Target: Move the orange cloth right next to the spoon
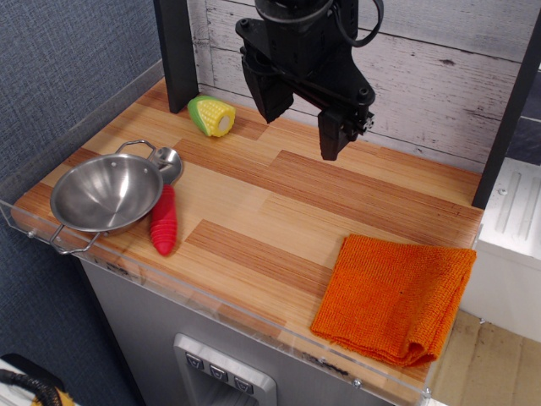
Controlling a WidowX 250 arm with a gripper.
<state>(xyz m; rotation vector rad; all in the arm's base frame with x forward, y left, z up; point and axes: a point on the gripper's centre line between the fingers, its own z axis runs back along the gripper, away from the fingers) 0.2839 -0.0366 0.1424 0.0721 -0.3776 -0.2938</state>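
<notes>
You have one cloth (395, 297) at the surface's (279, 203) front right corner, one spoon (165, 211) touching one bowl (106, 194) far left, one corn (211, 115) behind. Pincer (331, 145) hangs empty above, spread open.

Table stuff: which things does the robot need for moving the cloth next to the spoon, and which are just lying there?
Needed:
orange cloth, flat at the front right
spoon with the red handle, beside the bowl
gripper, hanging above the table

Just lying about:
steel bowl, front left
toy corn cob, at the back
</notes>
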